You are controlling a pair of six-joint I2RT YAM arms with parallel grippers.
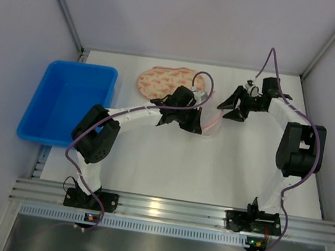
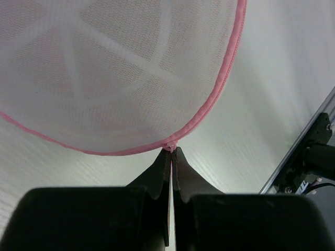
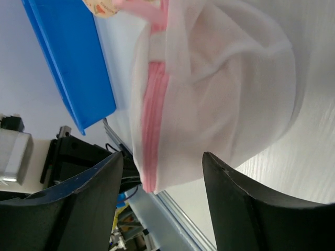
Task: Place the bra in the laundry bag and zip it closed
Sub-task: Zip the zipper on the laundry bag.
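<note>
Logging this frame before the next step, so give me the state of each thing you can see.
Laundry bag: pinched at its pink zipper edge; zipped or not, unclear.
Bra: lying on the table, outside the laundry bag.
Left gripper: shut on the laundry bag.
Right gripper: open, holding nothing.
Blue bin: upright.

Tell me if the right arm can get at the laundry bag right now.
Likely yes: the right fingers stand open with the laundry bag just ahead, nothing between. The left fingers pinch its zipper.
</note>
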